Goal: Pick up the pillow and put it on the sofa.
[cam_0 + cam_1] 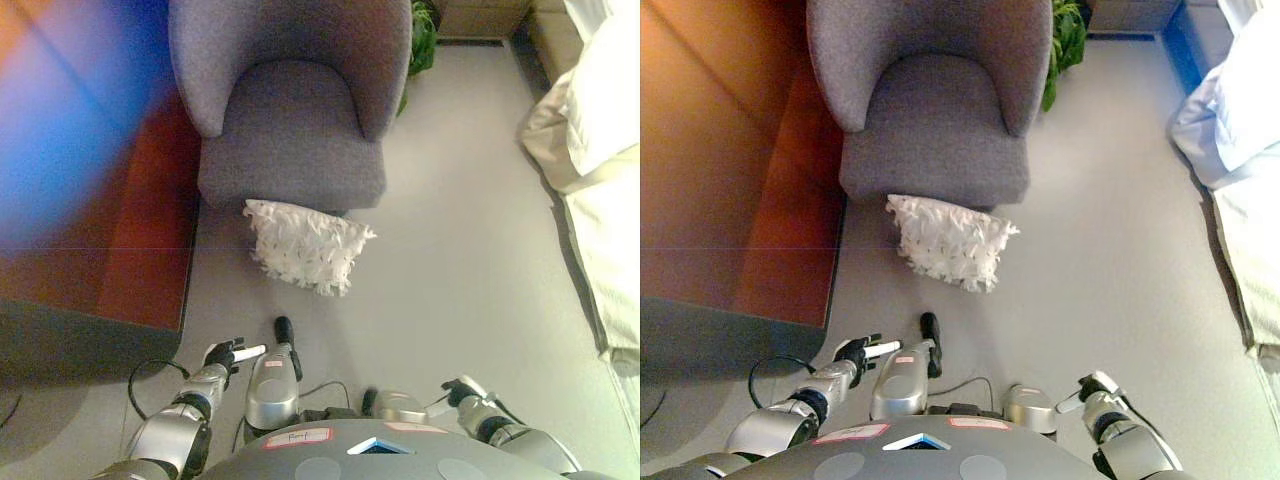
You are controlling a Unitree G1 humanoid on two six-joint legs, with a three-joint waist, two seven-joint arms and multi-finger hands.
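Observation:
A white ruffled pillow (308, 245) lies on the grey floor, leaning against the front of a grey upholstered armchair-style sofa (292, 100). It also shows in the right eye view (952, 241). My left hand (228, 355) is low at the bottom left, well short of the pillow, with fingers relaxed and a white tip pointing right. My right hand (464, 392) is at the bottom right, far from the pillow, fingers loosely extended. Both hands are empty.
A red-brown wooden cabinet (740, 180) stands along the left. A bed with white and beige bedding (600, 150) runs along the right. A green plant (1065, 40) sits behind the sofa's right side.

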